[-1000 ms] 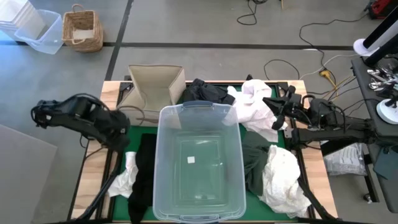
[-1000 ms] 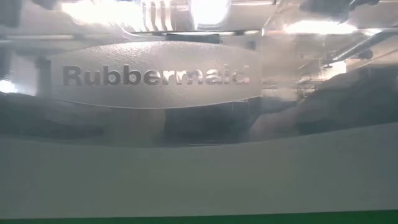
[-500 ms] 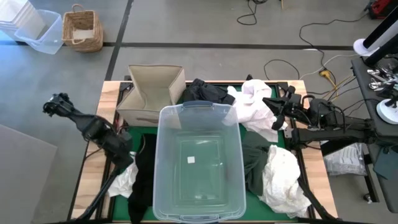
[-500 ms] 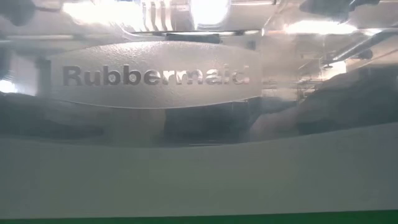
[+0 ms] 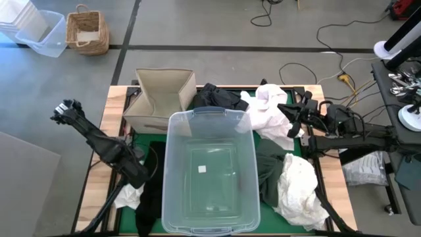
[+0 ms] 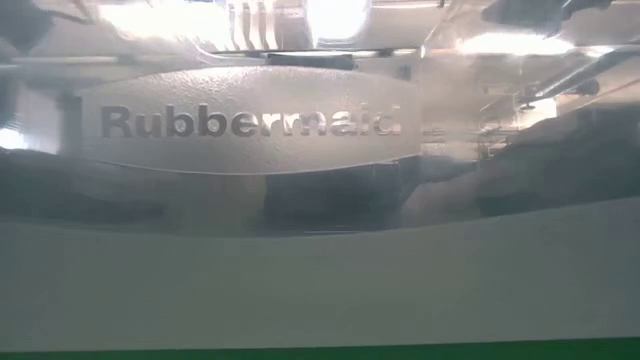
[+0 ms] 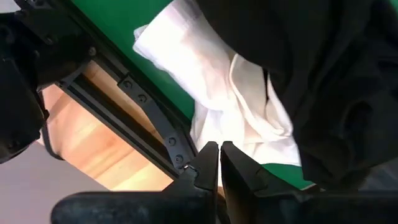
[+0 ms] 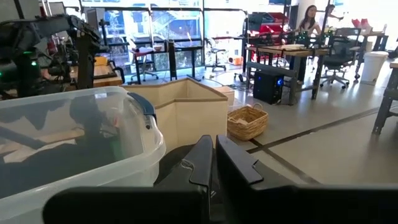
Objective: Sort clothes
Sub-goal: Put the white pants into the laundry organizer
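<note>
Clothes lie around a clear plastic tub (image 5: 209,174). There is a white garment (image 5: 270,112) and a black one (image 5: 217,97) at the far side. A dark green one (image 5: 270,172) and a cream one (image 5: 296,187) lie at the near right. A black one (image 5: 151,191) and a white one (image 5: 131,192) lie at the near left. My left gripper (image 5: 141,176) is shut and points down just over the near-left white garment (image 7: 236,93). It does not touch the garment. My right gripper (image 5: 288,118) is shut and empty beside the far white garment, pointing toward the tub (image 8: 74,143).
A beige fabric box (image 5: 161,99) stands at the far left, against the tub. The tub's wall with raised lettering (image 6: 250,122) fills the low view. Black frame rails (image 7: 155,124) run along the green mat's left edge. A wicker basket (image 5: 87,29) and another tub stand on the floor.
My left arm has stretched out, and its gripper has gone toward the table's near edge and down, from beside the beige box to the white garment at the near left. The right arm and the clothes have kept still.
</note>
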Robot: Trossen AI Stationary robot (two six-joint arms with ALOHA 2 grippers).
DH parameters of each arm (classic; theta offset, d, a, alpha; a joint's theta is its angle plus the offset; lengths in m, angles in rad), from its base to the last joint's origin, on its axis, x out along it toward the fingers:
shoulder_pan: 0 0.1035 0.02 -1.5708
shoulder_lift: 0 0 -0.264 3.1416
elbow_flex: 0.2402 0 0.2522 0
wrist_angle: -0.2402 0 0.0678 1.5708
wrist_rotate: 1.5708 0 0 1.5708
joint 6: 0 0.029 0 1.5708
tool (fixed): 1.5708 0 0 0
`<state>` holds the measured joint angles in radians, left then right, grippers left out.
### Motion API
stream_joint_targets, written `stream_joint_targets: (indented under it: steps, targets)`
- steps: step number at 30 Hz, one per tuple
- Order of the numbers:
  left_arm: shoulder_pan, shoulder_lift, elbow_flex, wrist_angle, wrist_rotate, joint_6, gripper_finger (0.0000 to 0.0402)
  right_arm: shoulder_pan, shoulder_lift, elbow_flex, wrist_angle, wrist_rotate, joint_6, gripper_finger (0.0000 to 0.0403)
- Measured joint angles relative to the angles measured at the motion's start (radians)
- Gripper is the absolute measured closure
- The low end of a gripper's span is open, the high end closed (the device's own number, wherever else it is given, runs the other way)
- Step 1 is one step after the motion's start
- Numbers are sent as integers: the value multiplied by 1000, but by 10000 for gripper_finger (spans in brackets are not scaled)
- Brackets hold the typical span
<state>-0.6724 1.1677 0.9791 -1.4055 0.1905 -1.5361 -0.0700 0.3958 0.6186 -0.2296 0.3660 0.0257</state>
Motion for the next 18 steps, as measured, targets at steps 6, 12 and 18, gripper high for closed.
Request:
stream_joint_targets:
  steps: [6, 12, 18]
  targets:
    - [-28, 44, 0, -9, 1, 7, 401, 0, 0, 0, 0, 0, 0, 390]
    - [-32, 66, 0, -12, -51, -37, 377, 0, 0, 0, 0, 0, 5, 390]
    - [-34, 91, -7, -29, -52, -40, 320, 0, 1, 0, -12, 0, 14, 390]
